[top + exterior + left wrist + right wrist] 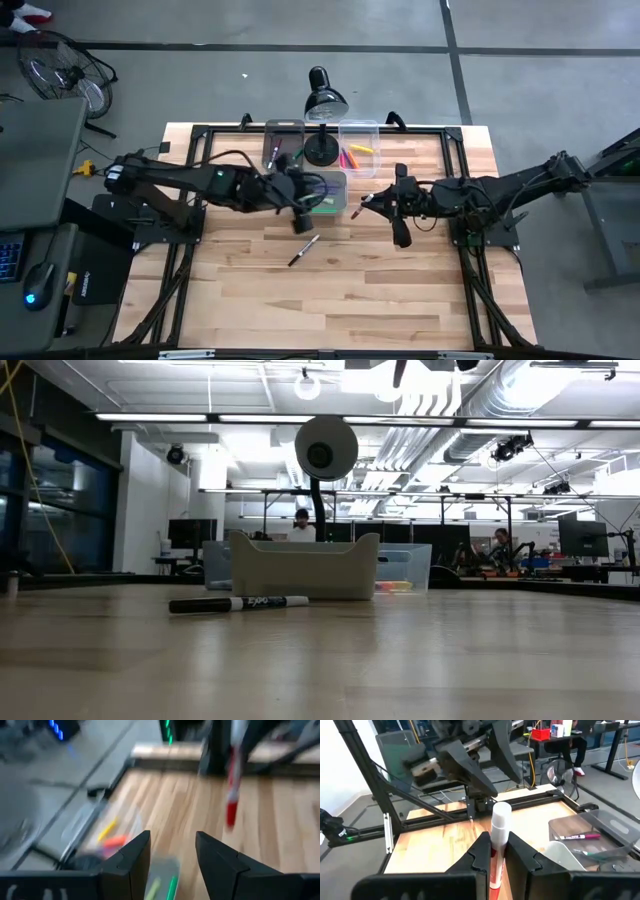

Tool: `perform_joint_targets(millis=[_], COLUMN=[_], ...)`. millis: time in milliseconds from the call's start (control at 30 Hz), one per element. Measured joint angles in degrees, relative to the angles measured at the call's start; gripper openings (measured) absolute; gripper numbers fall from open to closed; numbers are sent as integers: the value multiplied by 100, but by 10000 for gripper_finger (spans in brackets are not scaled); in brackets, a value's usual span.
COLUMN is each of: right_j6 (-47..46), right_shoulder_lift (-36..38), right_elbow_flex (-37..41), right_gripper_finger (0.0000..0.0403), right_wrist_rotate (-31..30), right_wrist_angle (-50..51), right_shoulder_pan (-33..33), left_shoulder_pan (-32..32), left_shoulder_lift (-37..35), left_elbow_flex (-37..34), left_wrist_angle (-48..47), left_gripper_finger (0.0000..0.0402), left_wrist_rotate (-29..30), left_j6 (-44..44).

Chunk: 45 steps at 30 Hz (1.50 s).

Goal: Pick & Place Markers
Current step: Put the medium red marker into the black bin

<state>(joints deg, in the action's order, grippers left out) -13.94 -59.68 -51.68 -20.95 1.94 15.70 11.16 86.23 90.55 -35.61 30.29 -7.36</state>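
Note:
A black marker [304,250] [240,603] lies flat on the table, near its middle. Other markers lie in three bins: purple ones in the grey bin [283,145], orange and yellow ones in the clear bin [358,150], green ones in the frosted bin [328,192]. My right gripper [378,204] [496,851] is just right of the frosted bin and shut on a white-and-red marker [499,827] [231,785]. My left gripper [302,218] [172,852] hangs open over the frosted bin's near left corner, holding nothing. Neither gripper shows in the low view. My right gripper pinches the white-and-red marker between its two fingers, which lie across it. The marker's red end [501,812] sticks out past the fingertips, toward the table's left. The marker is lifted clear of the table and steeply tilted, red end down.
A black desk lamp [322,100] [325,452] stands at the far edge between the grey and clear bins. The three bins sit close together around its base. The near half of the wooden table [330,300] holds only the black marker.

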Motion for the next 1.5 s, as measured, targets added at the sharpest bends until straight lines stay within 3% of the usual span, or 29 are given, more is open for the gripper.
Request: perform_joint_targets(millis=[233, 400, 733, 933, 1200, 1500], right_j6=[-16, -12, 101, 150, 139, 261], right_shoulder_lift=[-46, -287, -473, -832, -1452, -1601], right_elbow_flex=[0, 1, -1, -2, 0, -315], right_gripper_finger=[28, 28, 28, 28, 28, 28], right_wrist_rotate=[12, 292, 1112, 1740, 2375, 2803], right_wrist_angle=[6, -187, -1072, -1671, -2029, -2322], right_shoulder_pan=[2, -85, -632, -1022, -1479, -1706], left_shoulder_pan=[13, 9, -15, -149, -221, -221], left_shoulder_lift=[-553, -1004, -1053, -1053, -1053, -1053], left_elbow_flex=[-267, -1006, -1860, -1911, -1911, -1911], left_wrist_angle=[-1098, -742, 923, 1218, 1516, 1579], left_gripper_finger=[152, 152, 152, 152, 152, 152], left_wrist_rotate=[219, 239, -467, -593, -1316, -1321], left_j6=[-632, -965, -835, -795, -778, -749])
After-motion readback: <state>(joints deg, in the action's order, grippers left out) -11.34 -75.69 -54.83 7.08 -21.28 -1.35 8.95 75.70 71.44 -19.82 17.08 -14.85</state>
